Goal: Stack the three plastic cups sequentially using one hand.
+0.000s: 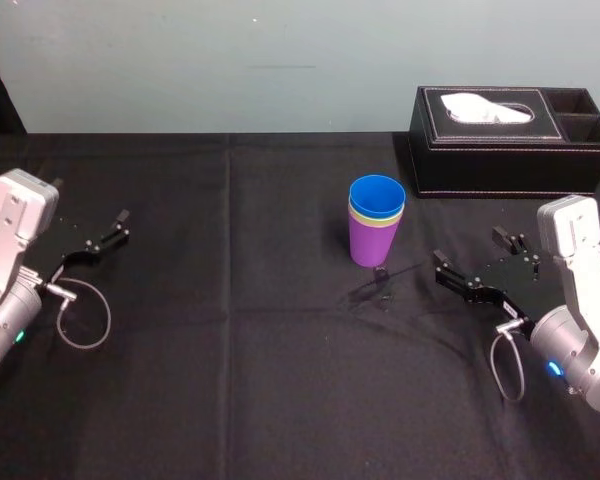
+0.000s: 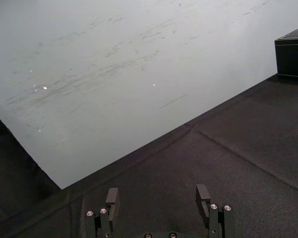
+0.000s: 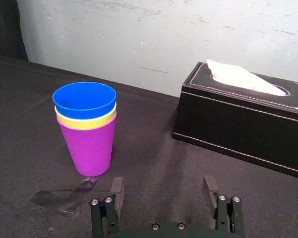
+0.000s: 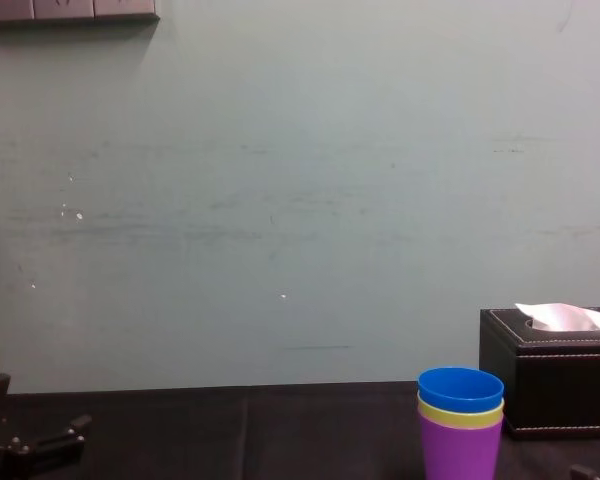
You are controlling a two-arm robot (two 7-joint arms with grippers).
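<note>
The right gripper (image 3: 163, 191) hangs low over the black table (image 1: 230, 400), just short of the cups, so a forward nudge could tip the light stack off its narrow base. Its fingers are spread wide, holding and touching nothing. Beyond it the purple cup (image 3: 89, 146) stands upright mid-table with the yellow-green cup (image 3: 87, 120) nested in it and the blue cup (image 3: 84, 99) innermost, so stacking looks done. The tissue box (image 3: 238, 134) sits farther back, to the right. The left gripper (image 1: 105, 235), also spread and empty, is parked far left
</note>
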